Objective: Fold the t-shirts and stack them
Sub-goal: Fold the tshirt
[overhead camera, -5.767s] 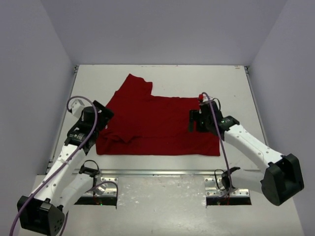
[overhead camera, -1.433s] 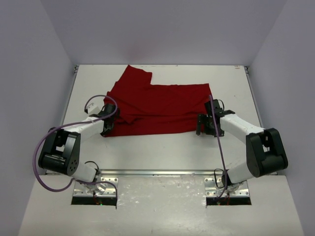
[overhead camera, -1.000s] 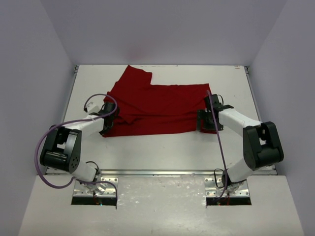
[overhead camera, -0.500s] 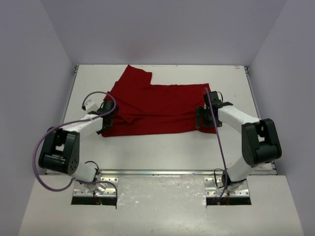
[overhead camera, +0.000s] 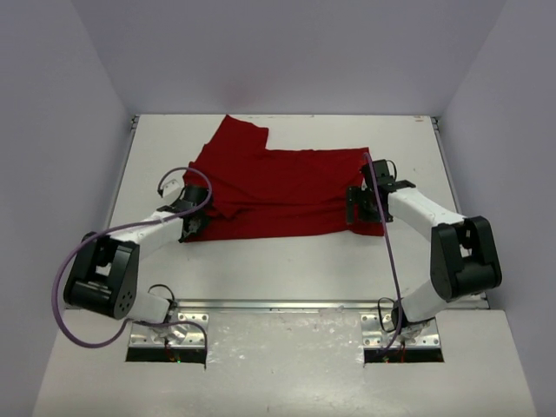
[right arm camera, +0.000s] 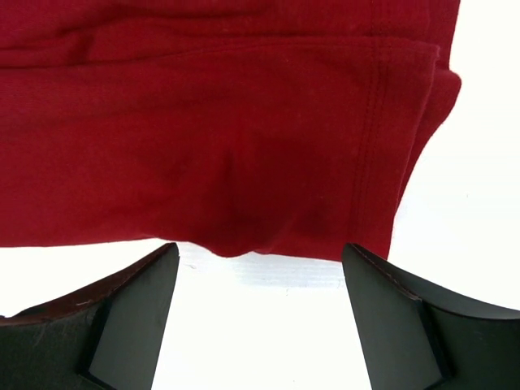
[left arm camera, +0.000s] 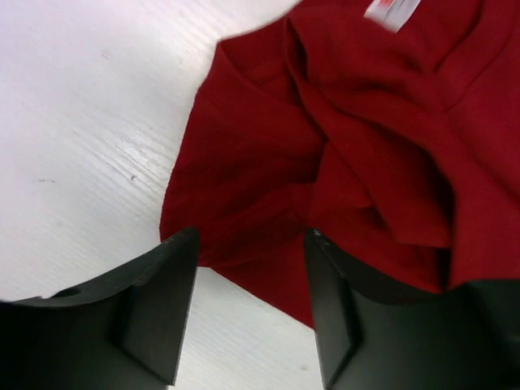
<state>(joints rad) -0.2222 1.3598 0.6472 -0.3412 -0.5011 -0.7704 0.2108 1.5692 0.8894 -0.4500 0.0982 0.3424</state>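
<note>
Both left gripper (left arm camera: 252,244) and right gripper (right arm camera: 260,250) gape empty, with the near edge of the half-folded t-shirt (overhead camera: 278,187) lying just ahead between their fingers, so the next fold likely calls for pinching that edge.

Left wrist view: deep-red wrinkled cloth t-shirt (left arm camera: 366,146) runs out past top and right edges. Small white sewn label (left arm camera: 392,10), far ahead of left claw (left arm camera: 252,240), cut by top edge; print unreadable. Black fingers (left arm camera: 390,341) cut by bottom edge; cloth behind one finger hidden.
Right wrist view: shirt ahead of right claw (right arm camera: 260,252) cut by top and left edges; layers under fold hidden; finger bases out of frame.
Overhead view: both claws small, dark; finger gap impossible to tell there.
</note>
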